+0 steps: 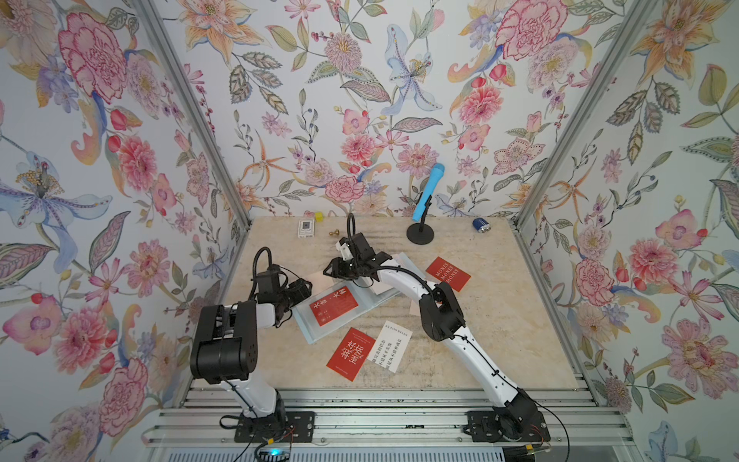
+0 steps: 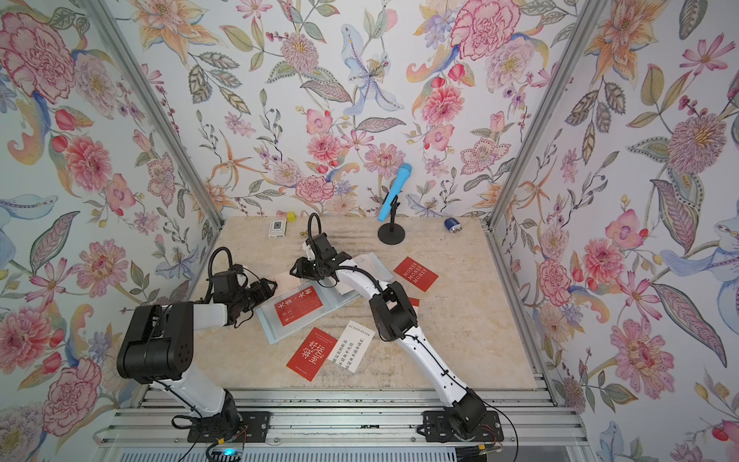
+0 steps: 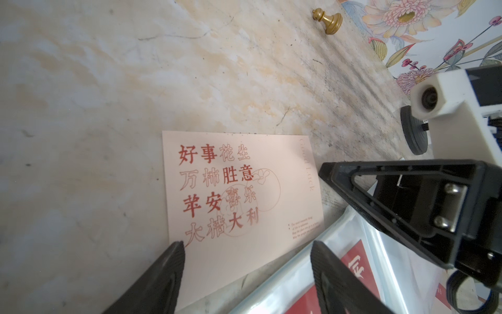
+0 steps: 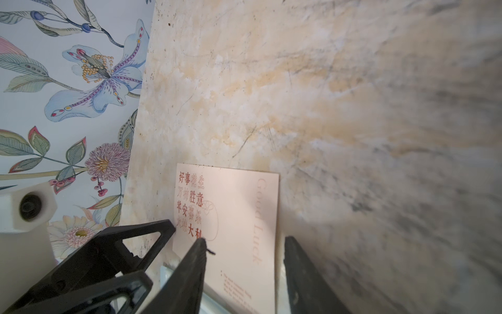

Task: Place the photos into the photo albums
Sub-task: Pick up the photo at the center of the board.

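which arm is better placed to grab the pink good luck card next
Probably right: the right pincer hangs open astride one edge of the pink Good Luck card. The left pincer, also open, has one finger over the photo album.

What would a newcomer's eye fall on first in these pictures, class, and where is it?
Loud floral wallpaper covers all three walls around the marble table. At the table's back, a bright blue microphone leans on a black stand. Red cards pop against the pale top: one in the pale blue album at the middle, a MONEY card toward the right wall, another near the front edge.
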